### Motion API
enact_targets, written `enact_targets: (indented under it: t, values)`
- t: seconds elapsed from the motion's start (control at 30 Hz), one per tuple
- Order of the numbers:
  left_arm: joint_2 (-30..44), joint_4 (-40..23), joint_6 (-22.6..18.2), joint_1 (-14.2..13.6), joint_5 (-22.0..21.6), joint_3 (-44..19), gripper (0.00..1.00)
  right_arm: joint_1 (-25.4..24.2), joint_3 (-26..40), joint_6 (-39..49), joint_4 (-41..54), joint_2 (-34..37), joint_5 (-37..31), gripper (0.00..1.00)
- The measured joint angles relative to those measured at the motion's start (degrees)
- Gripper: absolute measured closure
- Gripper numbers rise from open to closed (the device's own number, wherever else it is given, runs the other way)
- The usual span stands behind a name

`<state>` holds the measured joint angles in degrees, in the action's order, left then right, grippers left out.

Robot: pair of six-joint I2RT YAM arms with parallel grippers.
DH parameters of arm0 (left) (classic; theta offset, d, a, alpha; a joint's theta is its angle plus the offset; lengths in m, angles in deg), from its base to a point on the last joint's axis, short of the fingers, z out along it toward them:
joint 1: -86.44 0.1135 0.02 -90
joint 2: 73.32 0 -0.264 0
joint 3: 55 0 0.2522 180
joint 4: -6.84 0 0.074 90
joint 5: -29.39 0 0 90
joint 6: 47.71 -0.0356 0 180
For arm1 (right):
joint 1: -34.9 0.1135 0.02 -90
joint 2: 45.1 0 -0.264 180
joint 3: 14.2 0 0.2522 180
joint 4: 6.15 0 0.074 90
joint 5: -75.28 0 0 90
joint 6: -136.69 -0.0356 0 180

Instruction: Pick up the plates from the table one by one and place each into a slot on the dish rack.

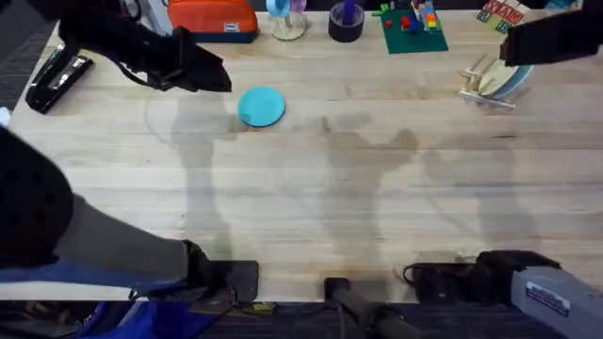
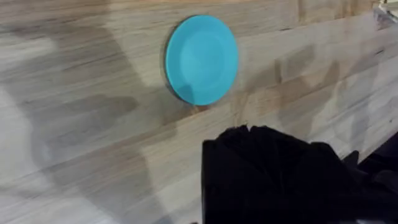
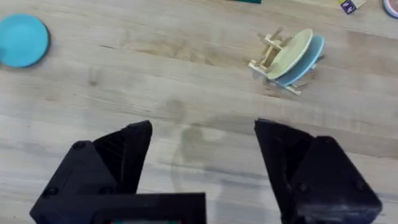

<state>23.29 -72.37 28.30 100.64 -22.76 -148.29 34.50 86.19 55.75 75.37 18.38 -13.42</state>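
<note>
We see the blue plate (image 1: 261,106) flat on the table (image 1: 311,207) at about eleven o'clock, the left gripper (image 1: 209,73) just beside it with fingers pressed together, two plates in the dish rack (image 1: 490,83) at two o'clock, and the right gripper (image 3: 202,162) spread wide

This is looking like a robot test lab, not a home. Two robot arms are standing with their bases at the 6 o'clock edge of a pale wooden bench (image 1: 377,207). Along the 12 o'clock edge, unrelated props are sitting in a row: an orange case (image 1: 213,19), a dark tape roll (image 1: 346,23), a green brick baseplate (image 1: 413,28) and, at 10 o'clock, a black stapler (image 1: 57,81).
</note>
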Motion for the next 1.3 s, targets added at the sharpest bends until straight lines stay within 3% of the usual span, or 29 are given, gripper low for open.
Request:
enact_targets:
  t: [1.3]
  values:
    - [20.7,12.0,-0.6,0.0,3.0,0.1,0.958,0.0,0.0,0.0,0.0,0.0,0.0,0.007]
